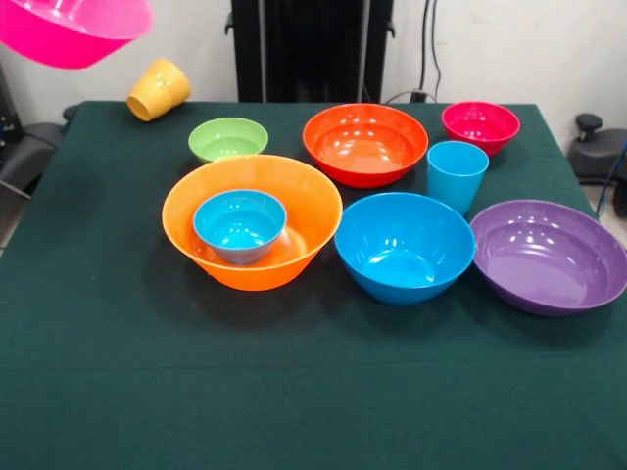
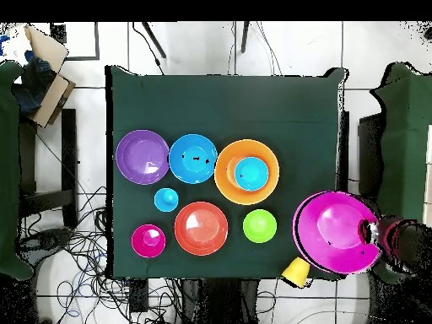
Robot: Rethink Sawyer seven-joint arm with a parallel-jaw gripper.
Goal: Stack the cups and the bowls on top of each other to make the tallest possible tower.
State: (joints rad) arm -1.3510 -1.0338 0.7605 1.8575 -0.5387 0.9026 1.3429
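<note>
while the big pink bowl (image 1: 73, 29) hangs tilted in the air off one corner of the green table (image 1: 294, 392), something dark touches its rim in the overhead view; that is the gripper, and its fingers are clenched. the orange bowl (image 1: 294, 211) sits on the table with the small teal bowl (image 1: 239, 223) inside it. just beside it stand the blue bowl (image 1: 404, 245) and the purple bowl (image 1: 549, 255). the light blue cup (image 1: 457, 174) stands upright between the blue bowl, the red-orange bowl (image 1: 364, 143) and the magenta bowl (image 1: 480, 125). the green bowl (image 1: 227, 138) sits alone. the yellow cup (image 1: 158, 89) lies on its side at the table's corner.
</note>
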